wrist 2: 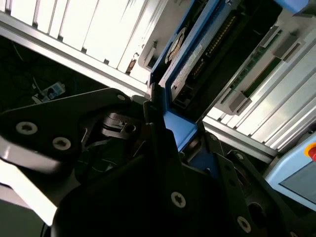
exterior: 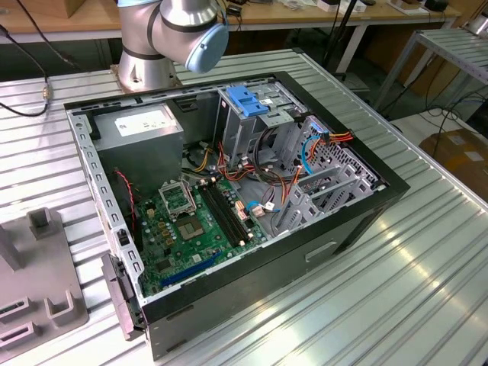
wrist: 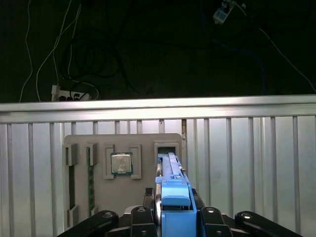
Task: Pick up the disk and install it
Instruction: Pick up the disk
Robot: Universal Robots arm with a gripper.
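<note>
The disk stands on edge in the first wrist view, a dark slab in a blue plastic bracket, with its far end at a slot of the grey fixture plate. My gripper is shut on it, one black finger on each side of the bracket. In the second wrist view the disk runs away from the gripper, and its label and connector edge show. The open computer case lies on the table in the exterior view.
A processor chip and memory sticks sit in the fixture plate. In the case, a grey drive cage with a blue latch stands by the power supply, with loose cables around. The arm's base is behind the case.
</note>
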